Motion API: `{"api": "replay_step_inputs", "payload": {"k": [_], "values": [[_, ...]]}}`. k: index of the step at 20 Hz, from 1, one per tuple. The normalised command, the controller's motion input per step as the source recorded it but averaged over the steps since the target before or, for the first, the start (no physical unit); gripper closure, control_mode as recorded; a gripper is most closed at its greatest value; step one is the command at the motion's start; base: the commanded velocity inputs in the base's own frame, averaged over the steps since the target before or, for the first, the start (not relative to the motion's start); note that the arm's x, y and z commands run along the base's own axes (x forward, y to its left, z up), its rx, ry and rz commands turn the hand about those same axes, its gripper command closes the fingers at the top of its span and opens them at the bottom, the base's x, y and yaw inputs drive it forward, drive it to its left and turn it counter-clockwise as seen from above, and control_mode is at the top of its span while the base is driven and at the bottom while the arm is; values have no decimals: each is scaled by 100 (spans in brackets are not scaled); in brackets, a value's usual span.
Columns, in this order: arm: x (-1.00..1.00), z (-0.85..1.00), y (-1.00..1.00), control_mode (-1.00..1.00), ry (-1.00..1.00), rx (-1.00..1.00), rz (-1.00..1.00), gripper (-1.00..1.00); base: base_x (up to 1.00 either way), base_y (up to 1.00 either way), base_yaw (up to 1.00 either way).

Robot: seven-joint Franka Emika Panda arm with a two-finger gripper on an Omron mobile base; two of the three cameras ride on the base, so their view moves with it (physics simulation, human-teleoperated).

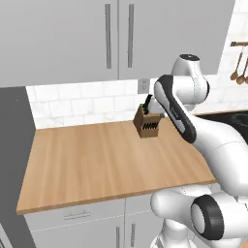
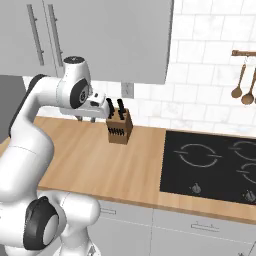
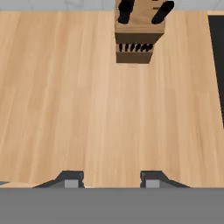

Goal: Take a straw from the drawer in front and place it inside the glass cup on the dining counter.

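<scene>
above the wood counter [image 1: 97, 155], the white arm rises from the base, folds at the elbow and holds its hand out level beside the knife block [image 2: 119, 128], looking down at the bare boards. no writing can be read anywhere. the gripper [image 3: 113, 179] stands partly spread, its two dark tips apart, holding and touching nothing; a drawer [image 1: 77, 215] sits shut below the counter's front edge.

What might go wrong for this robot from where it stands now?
The white arm's claw hangs open and empty above the light wood countertop, close to the brown wooden knife block; a careless swing might knock it. The grey drawer with the silver bar handle sits shut below the counter edge, so reaching down may bump that edge.
</scene>
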Motion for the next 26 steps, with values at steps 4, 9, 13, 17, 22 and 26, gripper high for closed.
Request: {"api": "replay_step_inputs", "payload": {"k": [4, 9, 13, 17, 22, 26], "values": [[-1, 0, 0, 100, 0, 0, 0, -100, -38, 0, 0], [0, 0, 0, 100, 0, 0, 0, -100, -95, -37, 1], [0, 0, 0, 100, 0, 0, 0, -100, -36, -71, 19], [0, 0, 0, 100, 0, 0, 0, -100, 4, -76, 48], [0, 0, 0, 100, 0, 0, 0, -100, 13, -62, 64], [0, 0, 0, 100, 0, 0, 0, -100, 0, -72, 68]]}}
